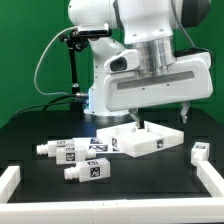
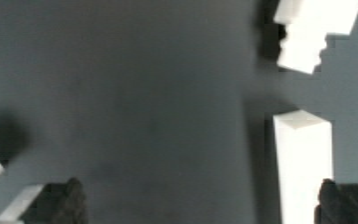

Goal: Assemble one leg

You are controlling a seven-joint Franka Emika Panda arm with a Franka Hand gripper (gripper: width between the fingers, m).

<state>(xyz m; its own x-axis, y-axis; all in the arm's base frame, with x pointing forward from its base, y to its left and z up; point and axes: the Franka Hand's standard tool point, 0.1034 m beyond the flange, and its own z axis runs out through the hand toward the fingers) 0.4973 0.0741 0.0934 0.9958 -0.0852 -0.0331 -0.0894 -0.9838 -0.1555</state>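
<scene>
Several small white legs with black-and-white tags lie on the black table at the exterior view's left, among them one (image 1: 88,171) nearest the front and one (image 1: 100,148) behind it. Another leg (image 1: 200,152) lies alone at the right. The large white tray-shaped part (image 1: 145,140) lies in the middle. My gripper (image 1: 160,117) hangs well above the bare table in front of the tray, open and empty. In the wrist view my gripper (image 2: 199,203) has both dark fingertips (image 2: 55,202) wide apart over bare table, with a white stepped piece (image 2: 309,35) and a white bar (image 2: 300,160) to one side; which parts these are I cannot tell.
White rails border the table at the exterior view's front left (image 1: 12,182) and front right (image 1: 212,185). A black stand with cables (image 1: 75,60) rises behind at the left, next to the robot's base (image 1: 100,90). A green backdrop closes the rear.
</scene>
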